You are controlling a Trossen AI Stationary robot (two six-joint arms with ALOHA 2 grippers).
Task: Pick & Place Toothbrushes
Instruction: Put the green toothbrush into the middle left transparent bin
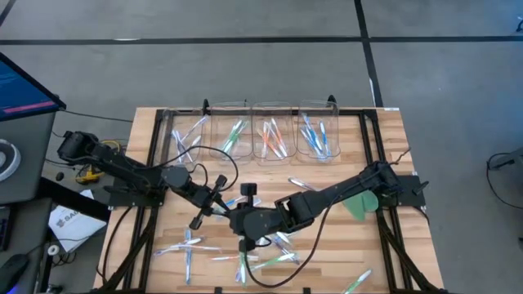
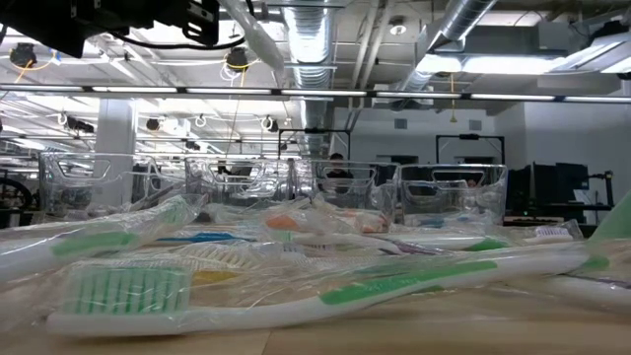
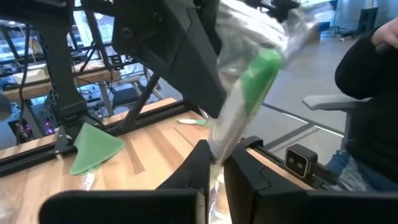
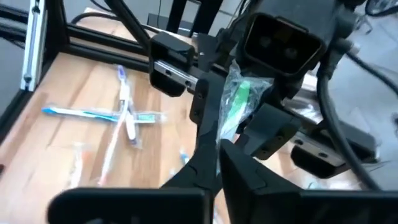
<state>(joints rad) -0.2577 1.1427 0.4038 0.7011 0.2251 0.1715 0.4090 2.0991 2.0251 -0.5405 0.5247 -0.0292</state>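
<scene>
One green-accented toothbrush in a clear wrapper [image 3: 252, 87] [image 4: 239, 102] hangs in the air over the middle of the table, between my two grippers. My left gripper [image 1: 217, 202] [image 3: 216, 171] reaches in from the left and is shut on one end of it. Facing it, my right gripper [image 1: 237, 214] [image 4: 217, 158] comes from the right and is shut on the other end. Several more wrapped toothbrushes [image 1: 192, 245] [image 2: 296, 296] lie flat on the near part of the table. Others stand in the clear bins [image 1: 274, 135] along the far edge. My left gripper pinches one end of the wrapped toothbrush [image 3: 217, 146] between its two fingers, and the brush runs on slanting away from them. The brush is lifted clear of the table. My right gripper pinches the brush's other end [image 4: 227, 140] between its two fingers, slanting down from the table's right. The brush reaches up from them toward the left gripper.
Several clear bins [image 1: 186, 135] [image 1: 319, 131] line the far edge. A flat green leaf-shaped piece [image 1: 359, 204] [image 3: 93, 146] lies on the right of the table. Loose brushes [image 4: 124, 115] are scattered below the grippers. A seated person's dark sleeve [image 3: 373, 93] shows beyond the table.
</scene>
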